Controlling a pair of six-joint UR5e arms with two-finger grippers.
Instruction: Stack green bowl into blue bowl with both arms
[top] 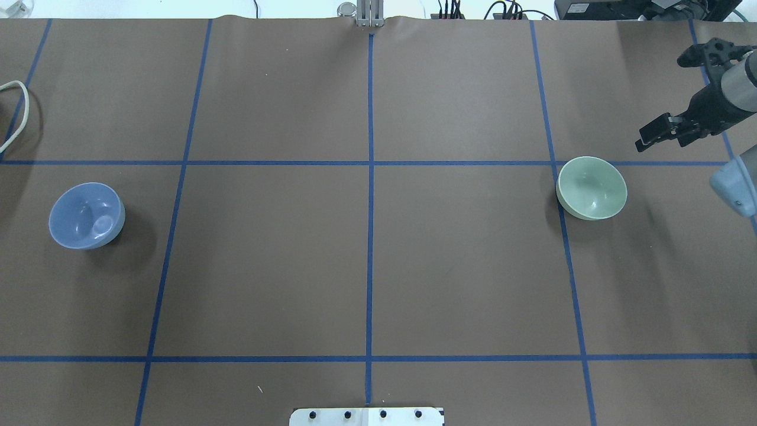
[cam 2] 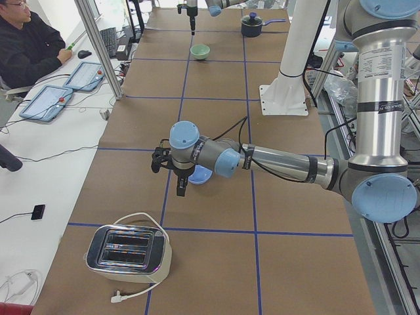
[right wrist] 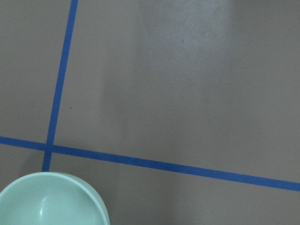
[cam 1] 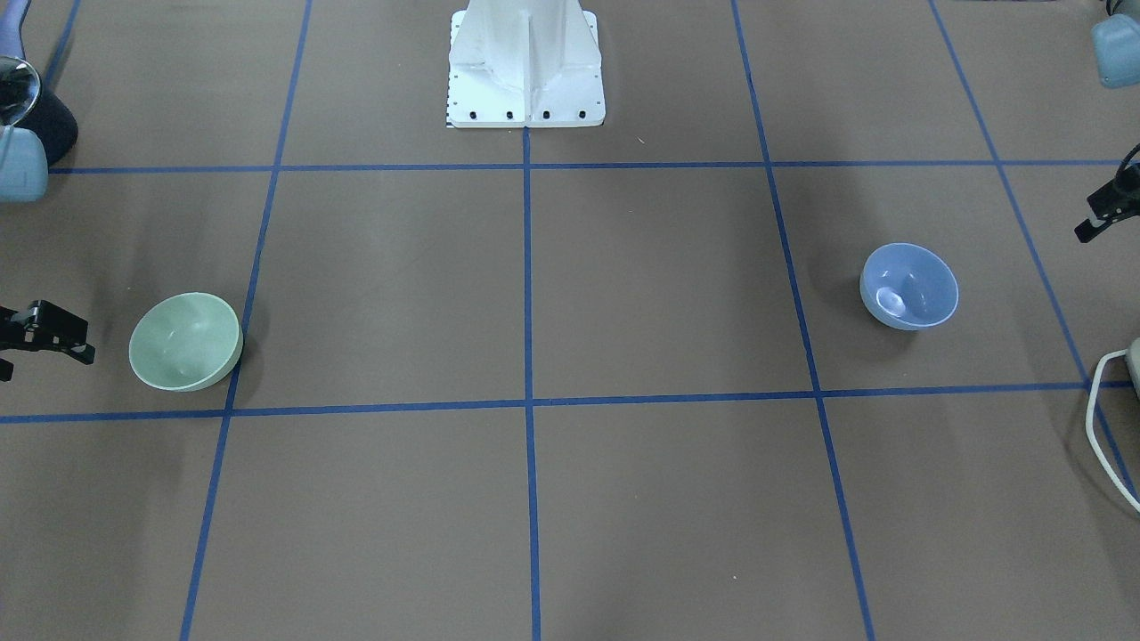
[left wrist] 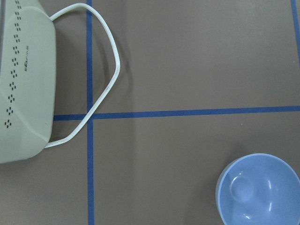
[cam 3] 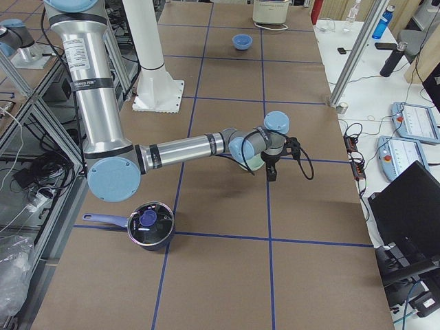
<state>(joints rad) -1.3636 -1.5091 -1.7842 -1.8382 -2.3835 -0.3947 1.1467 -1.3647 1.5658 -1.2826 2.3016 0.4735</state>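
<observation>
Green bowl (top: 591,188) sits mouth up on the brown surface (top: 266,266) over on the robot's right side, its rim just overlapping one of the blue tape lines (top: 370,236) and tucked right by a crossing of two lines, and there is nothing inside it. Way across on the robot's left side sits the blue bowl (top: 87,215), also mouth up and holding nothing, inside its own taped square, so the two bowls are well apart with the whole middle of the grid between them. The right tool (top: 659,137) hangs just beside the green bowl, on the side away from the robot's base and further out toward the end of the surface. It touches nothing, and its two black fingers read as spread apart in the overhead and front views. The right wrist camera looks straight down and catches only a slice of green rim in its lower left corner. The left tool (cam 2: 169,180) points down close to the blue bowl without touching it. Only one finger pokes into the front view, so I cannot tell whether it is spread or closed. A toaster (cam 2: 128,256) with a looping white cord (left wrist: 110,70) rests beyond the blue bowl at the left end, a dark pot (cam 3: 148,225) sits at the right end, and the white pedestal (cam 1: 525,62) stands centred at the robot's edge
</observation>
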